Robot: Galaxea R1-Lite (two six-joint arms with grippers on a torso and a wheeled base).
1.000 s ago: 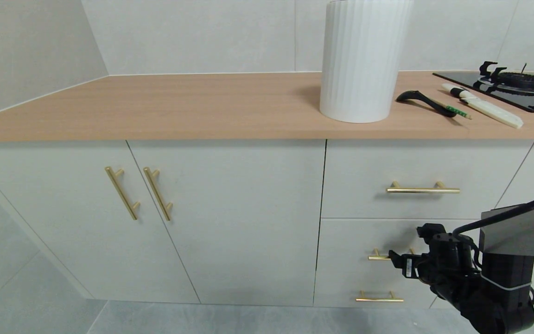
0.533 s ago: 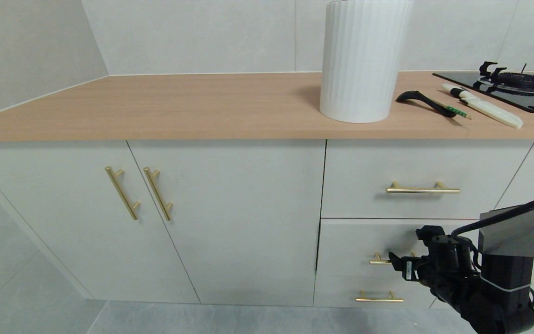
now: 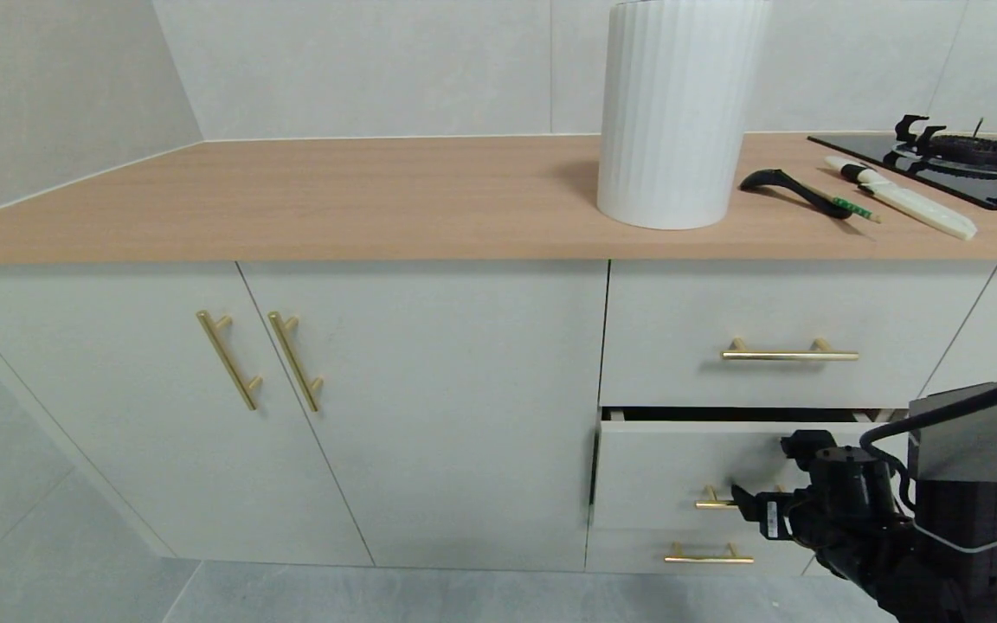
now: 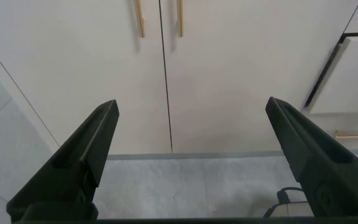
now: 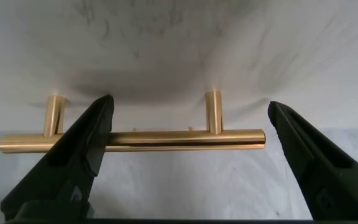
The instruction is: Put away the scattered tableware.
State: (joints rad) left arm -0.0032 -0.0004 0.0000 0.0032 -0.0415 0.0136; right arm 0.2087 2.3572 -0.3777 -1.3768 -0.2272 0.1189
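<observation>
Bright, even light; soft shadows by canister (image 3: 676, 112) and black spoon (image 3: 797, 192), perhaps right-lit.

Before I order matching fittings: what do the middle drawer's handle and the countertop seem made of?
The middle drawer's handle looks like metal, brass-toned with a satin finish: soft sheen along its round bar. The countertop looks like wood or wood-look laminate, matte, with fine grain lines; I cannot tell which.

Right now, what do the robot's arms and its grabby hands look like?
The right gripper is chunky and black, with a small white label and a black cable looping above it. Its arm is boxy and dark grey, with a pale ring round the wrist. The left gripper has two long black fingers, flat-sided and narrowing towards the tips.
</observation>
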